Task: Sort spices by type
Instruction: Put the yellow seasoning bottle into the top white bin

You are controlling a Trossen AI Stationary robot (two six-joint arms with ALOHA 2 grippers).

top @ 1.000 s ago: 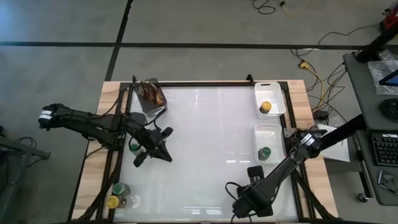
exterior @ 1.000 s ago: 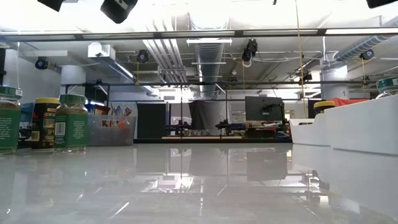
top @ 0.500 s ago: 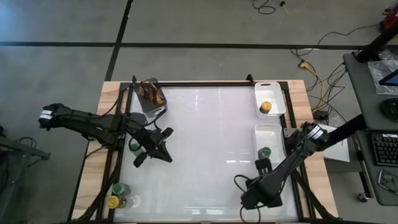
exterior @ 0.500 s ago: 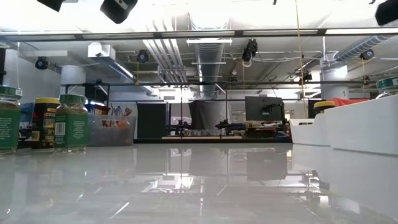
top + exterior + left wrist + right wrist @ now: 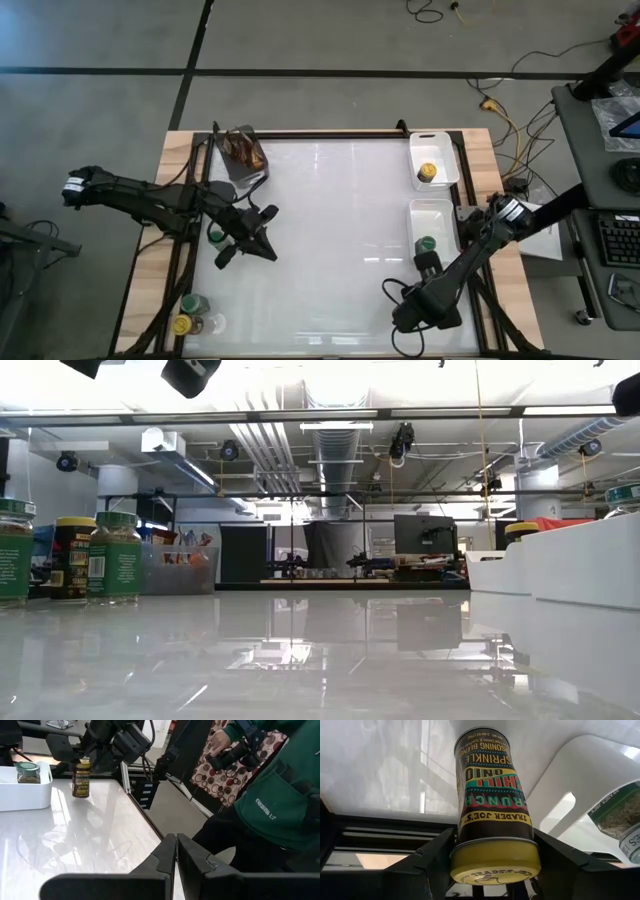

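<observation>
**Your spice jars, spread across the table**

You had one yellow-lidded jar [image 5: 492, 810] clamped between the right gripper's [image 5: 495, 870] fingers, dark label reading "Crunchy Chili Onion", held off the surface near 5 o'clock. Another yellow-lidded jar [image 5: 427, 172] stood in the white tray [image 5: 447, 150] at 2 o'clock. A green-lidded jar [image 5: 425, 244] stood in the tray [image 5: 445, 212] at 3 o'clock. At 7 o'clock you had two jars [image 5: 191, 315] clustered upright, one green lid and one yellow. One green-lidded jar [image 5: 214, 235] stood at 9 o'clock.
</observation>
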